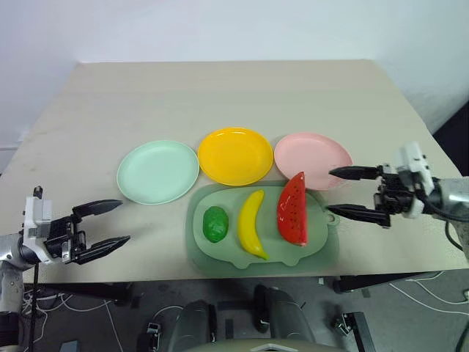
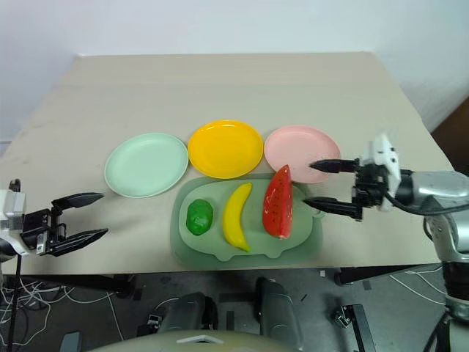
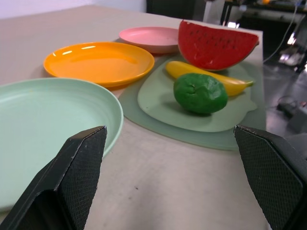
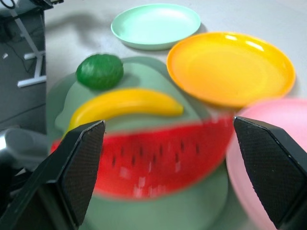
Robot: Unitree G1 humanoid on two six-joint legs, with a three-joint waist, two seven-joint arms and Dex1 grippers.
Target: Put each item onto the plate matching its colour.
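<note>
Bright, even overhead light; soft, faint shadows. Glare streaks gloss the yellow plate (image 3: 98, 62). In the right wrist view the watermelon wedge (image 4: 153, 158) and pink plate (image 4: 273, 143) blur close up, farther plates sharper

A robotics lab is showing here. A plain beige table (image 1: 220, 95) is standing against a white wall (image 1: 220, 29), with loose cables (image 1: 432, 286) trailing at five o'clock.
</note>
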